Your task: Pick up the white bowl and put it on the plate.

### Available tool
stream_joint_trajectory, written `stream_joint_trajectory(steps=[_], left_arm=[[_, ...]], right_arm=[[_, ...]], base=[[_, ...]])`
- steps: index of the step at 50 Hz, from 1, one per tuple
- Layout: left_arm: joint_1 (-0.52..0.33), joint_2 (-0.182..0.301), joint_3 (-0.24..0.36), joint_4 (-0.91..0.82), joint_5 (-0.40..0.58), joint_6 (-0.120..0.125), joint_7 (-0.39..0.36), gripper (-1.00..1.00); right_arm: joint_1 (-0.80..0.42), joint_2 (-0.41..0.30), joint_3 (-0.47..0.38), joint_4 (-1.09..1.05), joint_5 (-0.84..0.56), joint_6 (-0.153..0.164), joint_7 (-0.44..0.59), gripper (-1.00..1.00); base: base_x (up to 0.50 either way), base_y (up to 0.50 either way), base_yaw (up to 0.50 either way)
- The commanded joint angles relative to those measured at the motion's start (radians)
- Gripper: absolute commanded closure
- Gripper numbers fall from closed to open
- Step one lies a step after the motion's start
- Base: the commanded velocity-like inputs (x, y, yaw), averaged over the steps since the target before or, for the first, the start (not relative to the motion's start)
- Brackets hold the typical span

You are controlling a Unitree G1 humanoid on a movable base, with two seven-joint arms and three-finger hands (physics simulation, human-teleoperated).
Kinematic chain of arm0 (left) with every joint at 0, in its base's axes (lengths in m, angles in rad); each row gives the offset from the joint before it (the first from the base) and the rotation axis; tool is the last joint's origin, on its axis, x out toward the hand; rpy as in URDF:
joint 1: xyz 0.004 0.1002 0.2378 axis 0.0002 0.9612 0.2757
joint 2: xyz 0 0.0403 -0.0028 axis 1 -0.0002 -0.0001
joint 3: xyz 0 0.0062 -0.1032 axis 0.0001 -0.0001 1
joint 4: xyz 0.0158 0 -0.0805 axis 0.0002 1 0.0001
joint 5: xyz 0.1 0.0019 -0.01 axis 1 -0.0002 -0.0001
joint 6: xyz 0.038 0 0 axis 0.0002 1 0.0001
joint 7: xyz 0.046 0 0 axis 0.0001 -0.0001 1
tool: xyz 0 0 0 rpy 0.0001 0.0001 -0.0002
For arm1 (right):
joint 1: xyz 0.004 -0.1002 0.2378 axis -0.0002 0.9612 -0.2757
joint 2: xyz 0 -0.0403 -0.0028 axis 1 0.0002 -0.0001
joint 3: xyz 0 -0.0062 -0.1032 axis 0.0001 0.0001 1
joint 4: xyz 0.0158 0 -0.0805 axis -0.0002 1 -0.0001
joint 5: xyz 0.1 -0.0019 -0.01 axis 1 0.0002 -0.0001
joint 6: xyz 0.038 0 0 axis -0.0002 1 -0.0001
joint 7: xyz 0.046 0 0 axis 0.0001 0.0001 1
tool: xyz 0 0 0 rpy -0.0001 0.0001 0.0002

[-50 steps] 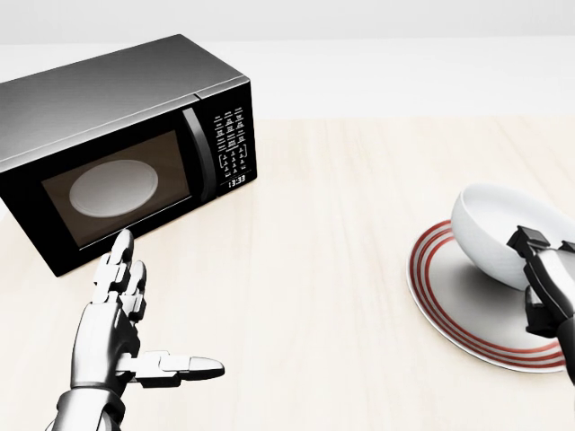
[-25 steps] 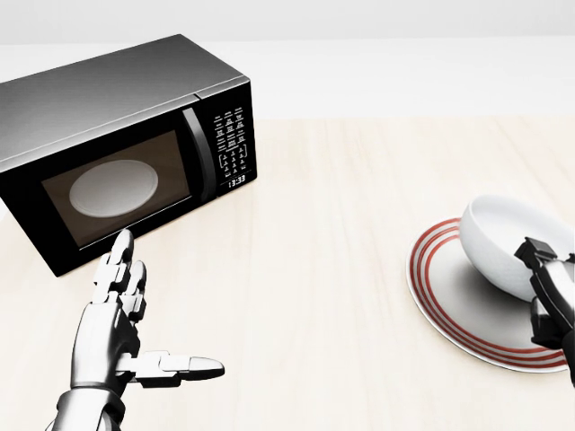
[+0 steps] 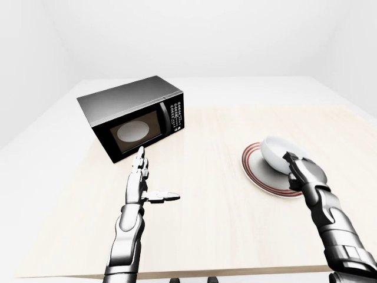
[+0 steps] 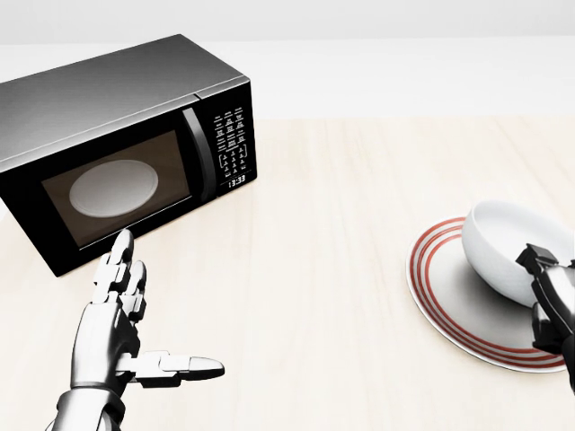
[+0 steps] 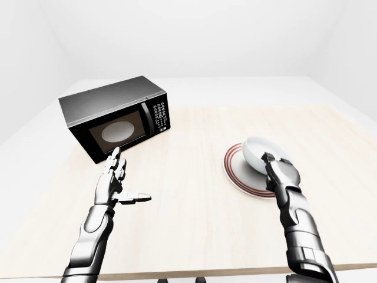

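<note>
The white bowl (image 4: 505, 241) sits tilted on the right part of the red-ringed plate (image 4: 447, 296), at the right edge of the head view. My right hand (image 4: 544, 280) holds the bowl's near rim, its dark fingers (image 4: 537, 258) closed over the edge; part of the hand is cut off by the frame. My left hand (image 4: 157, 310) hovers open over the table at the lower left, fingers straight and thumb stretched out to the right, holding nothing. It is far from the bowl and plate.
A black microwave (image 4: 117, 153) with its door shut stands at the upper left, just above my left hand. The light wooden table (image 4: 332, 269) spreads between microwave and plate. Its near edge (image 3: 235, 272) shows in the left-eye view.
The bowl and my right hand have shifted a little to the right and down onto the plate. My left hand has not moved.
</note>
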Motion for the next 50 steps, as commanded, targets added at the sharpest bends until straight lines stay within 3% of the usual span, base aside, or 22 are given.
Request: stream_joint_trajectory(steps=[1,2,4,5,6,16,26,29,30,37,44,50], left_arm=[[0.000,0.000,0.000,0.000,0.000,0.000,0.000,-1.00],[0.000,0.000,0.000,0.000,0.000,0.000,0.000,-1.00],[0.000,0.000,0.000,0.000,0.000,0.000,0.000,-1.00],[0.000,0.000,0.000,0.000,0.000,0.000,0.000,-1.00],[0.000,0.000,0.000,0.000,0.000,0.000,0.000,-1.00],[0.000,0.000,0.000,0.000,0.000,0.000,0.000,-1.00],[0.000,0.000,0.000,0.000,0.000,0.000,0.000,-1.00],[0.000,0.000,0.000,0.000,0.000,0.000,0.000,-1.00],[0.000,0.000,0.000,0.000,0.000,0.000,0.000,-1.00],[0.000,0.000,0.000,0.000,0.000,0.000,0.000,-1.00],[0.000,0.000,0.000,0.000,0.000,0.000,0.000,-1.00],[0.000,0.000,0.000,0.000,0.000,0.000,0.000,-1.00]], right_arm=[[-0.004,-0.003,-0.001,0.027,0.002,0.000,-0.026,0.61],[-0.002,-0.002,-0.001,0.022,0.003,0.000,-0.023,0.43],[0.000,-0.001,-0.002,0.017,0.003,0.000,-0.020,0.37],[0.003,0.000,-0.004,0.008,0.004,0.000,-0.014,-0.75],[0.006,0.001,-0.005,0.004,0.005,0.000,-0.012,-1.00],[0.033,0.013,-0.035,-0.109,0.027,0.000,0.049,-1.00],[0.085,0.051,-0.162,-0.616,0.103,0.000,0.324,-1.00],[0.081,0.059,-0.199,-0.773,0.126,0.040,0.419,-1.00],[0.074,0.059,-0.218,-0.852,0.144,0.070,0.465,-1.00],[0.032,0.029,-0.289,-1.080,0.220,0.175,0.596,-1.00],[-0.047,-0.034,-0.343,-1.283,0.331,0.175,0.660,-1.00],[-0.061,-0.081,-0.379,-1.373,0.411,0.175,0.641,-1.00]], base=[[0.00,0.00,0.00],[0.00,0.00,0.00],[0.00,0.00,0.00],[0.00,0.00,0.00],[0.00,0.00,0.00],[0.00,0.00,0.00],[0.00,0.00,0.00],[0.00,0.00,0.00],[0.00,0.00,0.00],[0.00,0.00,0.00],[0.00,0.00,0.00],[0.00,0.00,0.00]])
